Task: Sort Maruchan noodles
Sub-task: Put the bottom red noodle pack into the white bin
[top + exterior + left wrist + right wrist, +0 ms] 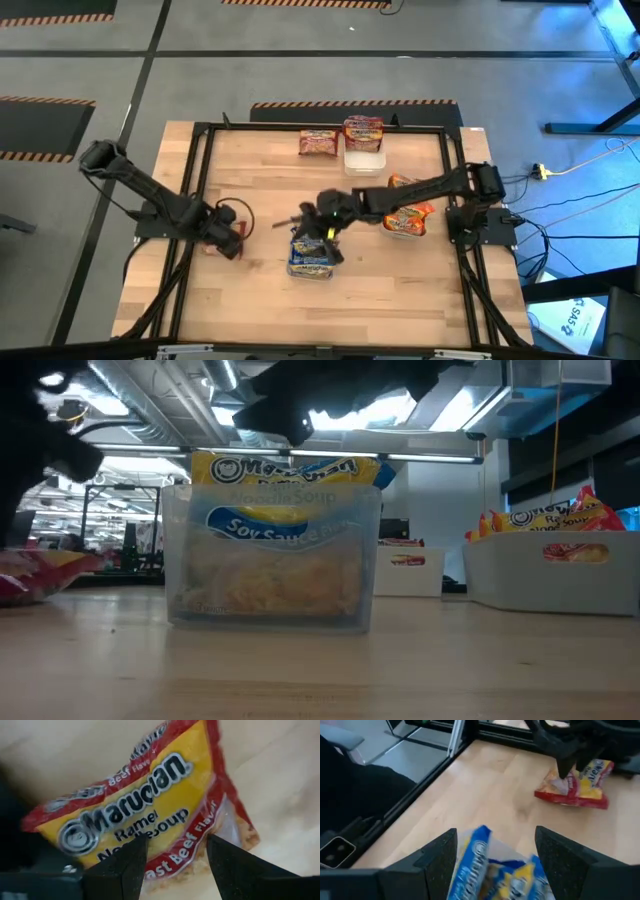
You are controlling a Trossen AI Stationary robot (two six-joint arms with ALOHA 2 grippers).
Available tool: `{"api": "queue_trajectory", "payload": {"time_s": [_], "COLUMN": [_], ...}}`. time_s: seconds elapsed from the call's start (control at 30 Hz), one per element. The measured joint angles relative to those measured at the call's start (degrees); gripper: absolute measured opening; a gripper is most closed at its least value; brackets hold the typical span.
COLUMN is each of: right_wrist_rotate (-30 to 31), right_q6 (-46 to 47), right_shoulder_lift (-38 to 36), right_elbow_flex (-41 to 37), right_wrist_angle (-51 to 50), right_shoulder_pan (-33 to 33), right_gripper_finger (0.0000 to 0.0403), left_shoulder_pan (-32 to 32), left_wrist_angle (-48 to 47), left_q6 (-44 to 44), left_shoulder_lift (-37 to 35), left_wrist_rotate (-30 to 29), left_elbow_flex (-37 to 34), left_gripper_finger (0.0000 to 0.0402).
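Between the left jaws: red packet [150, 815].

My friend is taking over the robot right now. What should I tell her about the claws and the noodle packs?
Left claw: part open, gripping a red-and-yellow beef pack just above the table's left side.
Right claw: open, hanging above the clear bin of blue soy sauce packs mid-table.
Done: blue packs are in that bin; orange packs fill the bin on the right; dark red packs sit in the far bin.
Left: the beef pack in the left claw, plus one loose pack beside the far bin, out on the wood.
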Motion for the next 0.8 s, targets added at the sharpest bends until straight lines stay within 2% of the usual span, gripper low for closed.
{"api": "queue_trajectory", "payload": {"time_s": [0.1,0.23,0.53,0.7,0.8], "right_wrist_rotate": [3.9,8.6,9.3,10.1,13.2], "right_q6": [0.0,2.9,7.8,10.6,10.0], "right_shoulder_lift": [1.9,4.5,7.4,7.4,6.9], "right_elbow_flex": [0.0,0.0,0.0,0.7,2.6], "right_wrist_angle": [1.6,3.8,9.4,8.8,4.6], "right_shoulder_pan": [2.7,5.7,9.1,9.5,9.5], "right_gripper_finger": [0.0253,0.0253,0.0253,0.0253,0.0253], "left_shoulder_pan": [-3.1,-6.4,-11.4,-11.5,-11.5], "left_wrist_angle": [6.6,17.4,35.2,33.5,29.7], "left_q6": [0.7,7.8,23.5,23.4,23.5], "left_shoulder_lift": [0.0,0.3,4.4,4.4,3.6], "left_wrist_rotate": [-0.4,-2.7,-4.1,-3.1,-3.7], "left_elbow_flex": [-1.9,-2.5,-2.5,-0.4,1.9], "left_gripper_finger": [0.0197,0.0197,0.0197,0.0196,0.0196]}}
